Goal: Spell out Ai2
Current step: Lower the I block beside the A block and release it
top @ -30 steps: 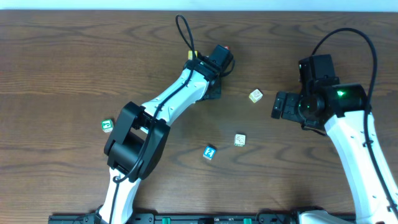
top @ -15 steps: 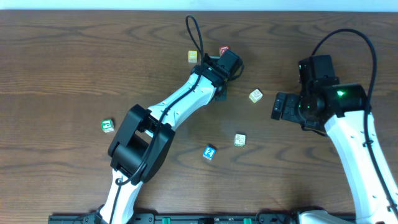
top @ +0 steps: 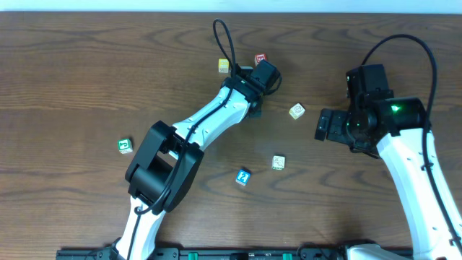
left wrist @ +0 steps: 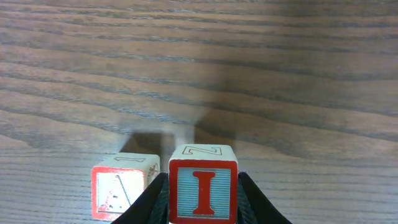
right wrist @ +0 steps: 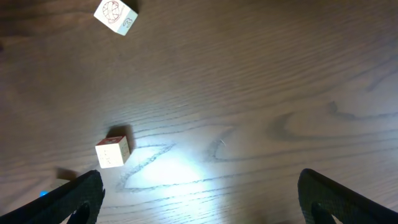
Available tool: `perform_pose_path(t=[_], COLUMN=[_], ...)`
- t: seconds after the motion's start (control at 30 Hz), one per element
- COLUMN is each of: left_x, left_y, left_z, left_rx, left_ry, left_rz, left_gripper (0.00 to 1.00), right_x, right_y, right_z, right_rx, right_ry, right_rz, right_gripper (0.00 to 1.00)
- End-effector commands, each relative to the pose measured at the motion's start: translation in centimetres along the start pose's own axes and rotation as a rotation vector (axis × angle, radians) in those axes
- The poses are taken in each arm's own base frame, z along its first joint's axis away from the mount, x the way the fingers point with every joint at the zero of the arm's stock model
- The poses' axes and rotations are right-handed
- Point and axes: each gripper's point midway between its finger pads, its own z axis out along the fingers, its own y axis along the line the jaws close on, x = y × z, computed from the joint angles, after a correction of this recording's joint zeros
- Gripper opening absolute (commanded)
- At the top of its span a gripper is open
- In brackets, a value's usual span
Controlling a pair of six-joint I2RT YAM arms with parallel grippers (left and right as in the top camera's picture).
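Observation:
My left gripper (left wrist: pixel 203 202) is shut on a red-framed block with a red letter I (left wrist: pixel 203 191), low over the table. A red-framed A block (left wrist: pixel 121 186) stands just to its left, close beside it. In the overhead view my left arm reaches to the far middle of the table and hides both blocks; its gripper (top: pixel 254 107) shows as a dark shape. A blue block with a white 2 (top: pixel 243 177) lies near the front middle. My right gripper (top: pixel 323 124) is open and empty above bare wood (right wrist: pixel 211 205).
A yellow block (top: pixel 224 65) and a red block (top: pixel 260 58) lie at the back by my left wrist. A cream block (top: pixel 297 110) and another (top: pixel 279 162) lie mid-table; both show in the right wrist view (right wrist: pixel 116 14) (right wrist: pixel 113 152). A green block (top: pixel 125 146) lies left.
My left arm swung right with the I block, uncovering the yellow and red blocks, then nearly stopped. The right arm has not moved.

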Motion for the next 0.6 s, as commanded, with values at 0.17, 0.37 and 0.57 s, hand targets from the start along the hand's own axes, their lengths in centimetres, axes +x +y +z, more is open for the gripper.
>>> perform_pose_path(t=[0.17,0.37,0.57], left_x=[1.2,1.9,2.2], left_y=[0.1,0.2,0.2], left_z=[0.6,1.1,1.8], left_rx=[0.002,-0.006,0.001], left_ry=[0.043,0.052,0.044], left_rz=[-0.027,-0.026,-0.028], left_gripper=[0.20,0.20,0.22], right_x=[-0.1,0.0,0.0], right_y=[0.2,0.2,0.2], right_z=[-0.5,-0.5,-0.5], right_rx=[-0.012,-0.010,-0.010], right_ry=[-0.014,-0.011,-0.010], right_rz=[0.009,0.009,0.009], right_gripper=[0.99,0.99,0.99])
